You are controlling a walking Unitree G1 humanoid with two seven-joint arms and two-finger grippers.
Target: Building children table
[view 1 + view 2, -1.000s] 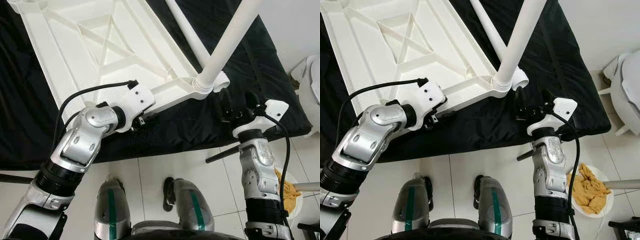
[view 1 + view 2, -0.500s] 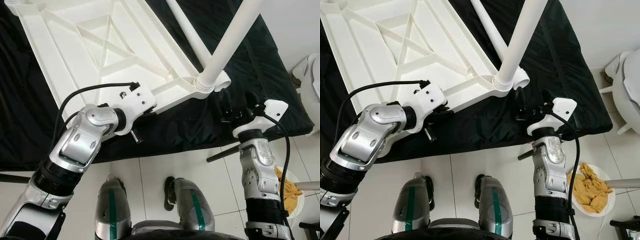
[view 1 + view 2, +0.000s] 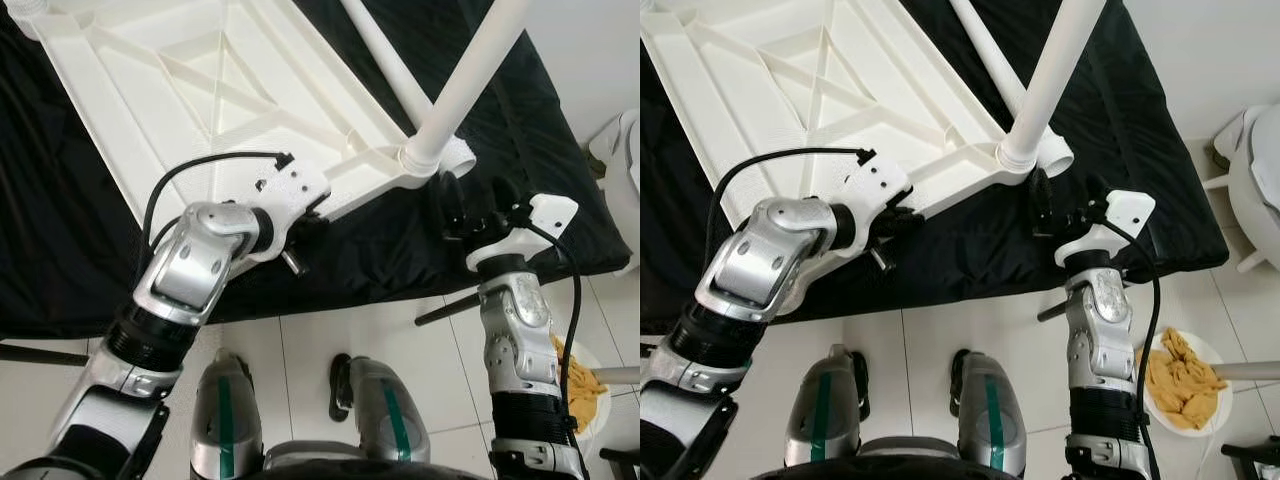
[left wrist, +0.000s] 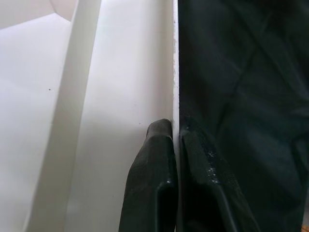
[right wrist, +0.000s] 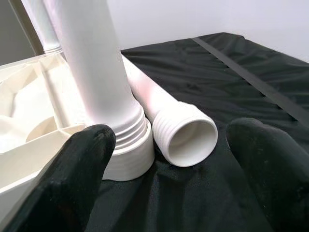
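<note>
- The right gripper (image 5: 159,159) is wide open, with room between its fingers for the loose leg (image 5: 181,133).
- An upright leg (image 3: 1050,80) blocks the left.
- Bare black cloth (image 3: 1140,170) lies free on the right.

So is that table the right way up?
No, upside down: the tabletop shows its ribbed underside, and legs stick up from corners.

The ribbed white plastic tabletop (image 3: 230,100) and its round white plastic legs (image 5: 96,72) look smooth and faintly glossy. Beneath lies matt, creased black cloth (image 3: 1140,170). At 6 o'clock, glossy white floor tiles (image 3: 310,350) meet the robot's silver legs.
</note>
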